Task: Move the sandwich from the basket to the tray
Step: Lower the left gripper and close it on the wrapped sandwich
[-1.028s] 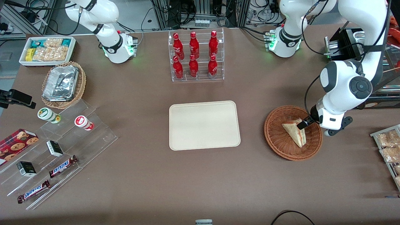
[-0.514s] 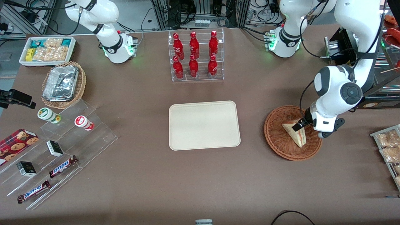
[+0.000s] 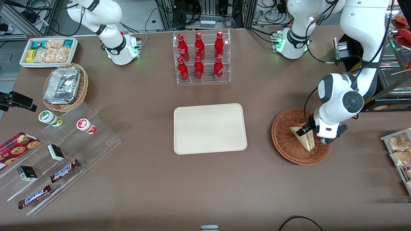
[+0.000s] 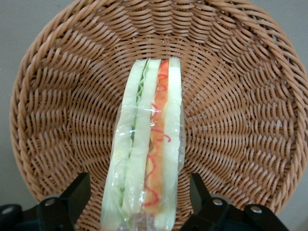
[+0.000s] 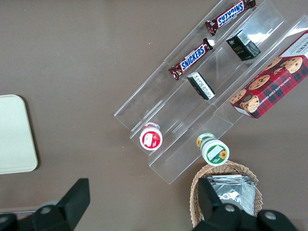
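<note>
The sandwich [image 3: 304, 138] is a clear-wrapped wedge of pale bread with red-orange and green filling; it lies in the round reddish-brown wicker basket [image 3: 284, 141] toward the working arm's end of the table. My left gripper [image 3: 306, 131] is above the basket, just over the sandwich. In the left wrist view the gripper [image 4: 139, 202] is open, with one black finger [image 4: 72, 199] on each side of the sandwich [image 4: 149, 159] and gaps between fingers and wrap. The basket's weave [image 4: 231, 96] fills that view. The cream-beige tray [image 3: 210, 128] lies flat at mid table, beside the basket.
A clear rack of red bottles [image 3: 200, 57] stands farther from the front camera than the tray. Snack packets [image 3: 398, 149] lie at the working arm's table edge. A tan basket of foil containers [image 3: 65, 86], a white snack bin [image 3: 48, 51] and acrylic steps [image 3: 64, 154] lie toward the parked arm's end.
My left gripper has moved down and along the sandwich toward the tray's side, so its open fingers are now just over the wedge. The sandwich and basket have not moved.
</note>
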You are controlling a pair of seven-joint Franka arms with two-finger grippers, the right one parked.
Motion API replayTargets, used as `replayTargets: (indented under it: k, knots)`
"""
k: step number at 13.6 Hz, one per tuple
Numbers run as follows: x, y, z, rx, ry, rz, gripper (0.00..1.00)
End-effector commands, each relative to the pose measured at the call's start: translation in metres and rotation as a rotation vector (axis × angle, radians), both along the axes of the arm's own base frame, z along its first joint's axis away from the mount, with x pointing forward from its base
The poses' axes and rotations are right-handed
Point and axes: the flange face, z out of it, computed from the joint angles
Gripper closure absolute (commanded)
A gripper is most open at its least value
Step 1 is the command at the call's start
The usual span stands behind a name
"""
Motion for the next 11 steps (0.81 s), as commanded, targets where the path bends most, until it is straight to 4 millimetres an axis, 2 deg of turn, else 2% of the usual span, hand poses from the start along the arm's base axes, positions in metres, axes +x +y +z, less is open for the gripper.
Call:
replayTargets:
  k: [1,2,5,7,9,10,11]
  knots:
    - [0.002,-0.002,0.000,-0.009,-0.012,0.015,0.97]
    - [0.001,-0.003,0.000,-0.009,-0.011,0.007,1.00]
    - [0.001,-0.003,0.008,-0.007,-0.008,0.002,1.00]
    - [0.007,-0.006,0.038,-0.004,0.017,-0.008,1.00]
    - [0.020,-0.035,0.081,-0.001,0.086,-0.064,1.00]
    - [0.024,-0.057,0.098,0.000,0.109,-0.112,1.00]
    - [0.024,-0.087,0.107,0.001,0.130,-0.182,1.00]
